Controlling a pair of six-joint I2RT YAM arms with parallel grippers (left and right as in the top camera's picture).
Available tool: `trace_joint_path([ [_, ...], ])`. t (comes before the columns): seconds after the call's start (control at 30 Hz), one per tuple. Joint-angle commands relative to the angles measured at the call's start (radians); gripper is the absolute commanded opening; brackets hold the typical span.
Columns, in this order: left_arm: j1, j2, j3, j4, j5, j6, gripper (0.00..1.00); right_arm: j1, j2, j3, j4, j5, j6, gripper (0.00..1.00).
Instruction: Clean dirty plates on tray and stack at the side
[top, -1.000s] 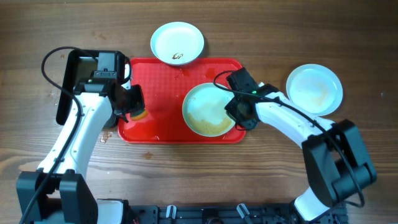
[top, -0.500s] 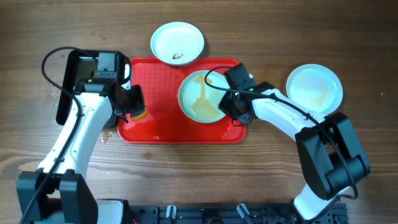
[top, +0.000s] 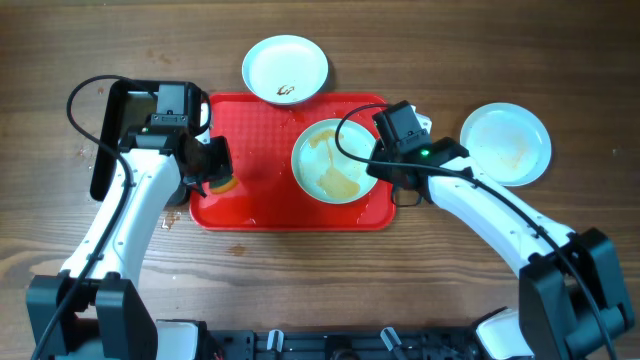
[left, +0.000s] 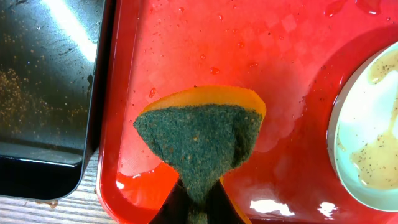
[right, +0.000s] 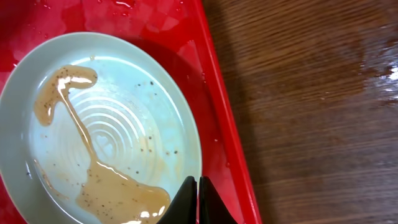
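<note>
One plate (top: 328, 160) on tray (top: 260, 205), right gripper (right: 196, 199) pinched shut on its 3 o'clock rim; left gripper (left: 196, 204) clamps sponge (left: 199, 134).

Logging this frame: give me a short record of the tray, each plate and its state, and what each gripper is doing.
tray: red, wet, on the wooden table
plate on tray: right half of tray, smeared with brown sauce
far plate: on table at tray's far edge, small dark smudge
right plate: on table right of tray, faint tan residue
left gripper: shut on green-and-yellow sponge, over tray's left part
right gripper: shut, tips at the sauced plate's rim; a grip on it is not certain
black pan: left of tray
</note>
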Motion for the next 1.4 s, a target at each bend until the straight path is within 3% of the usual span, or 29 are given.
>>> trace_joint_path([
  [0.0,0.006,0.006,-0.002,0.002,0.016,0.013,0.04,0.001,-0.018,0.000,-0.053,0.023,0.080,0.38],
  [0.07,0.006,0.006,-0.002,0.002,0.016,0.013,0.04,0.001,-0.010,0.000,-0.085,-0.027,0.193,0.72],
  [0.2,0.006,0.006,-0.002,0.002,0.017,0.013,0.04,0.001,0.021,0.000,-0.032,-0.176,0.271,0.76],
  [0.3,0.006,0.006,-0.002,-0.002,0.020,0.013,0.04,0.001,0.050,0.000,-0.022,-0.262,0.393,0.67],
  [0.4,0.006,0.006,-0.002,-0.002,0.020,0.013,0.04,0.001,0.090,0.000,-0.024,-0.319,0.480,0.66],
  [0.43,0.006,0.006,-0.002,-0.002,0.020,0.013,0.04,0.001,0.100,0.000,-0.025,-0.320,0.492,0.59],
  [0.67,0.006,0.006,-0.002,-0.004,0.020,0.013,0.04,0.001,0.212,0.000,-0.023,-0.318,0.495,0.53],
  [0.8,0.006,0.006,-0.002,-0.005,0.020,0.013,0.04,0.001,0.264,0.000,0.000,-0.318,0.495,0.24],
  [0.87,0.006,0.006,-0.002,-0.005,0.020,0.013,0.04,0.001,0.278,0.000,0.009,-0.314,0.494,0.04],
  [1.17,0.006,0.006,-0.002,-0.005,0.020,0.013,0.04,0.002,0.272,0.000,-0.018,-0.216,0.342,0.05],
  [1.37,0.006,0.006,-0.002,-0.005,0.020,0.012,0.04,0.003,0.096,0.009,-0.048,-0.062,0.225,0.05],
])
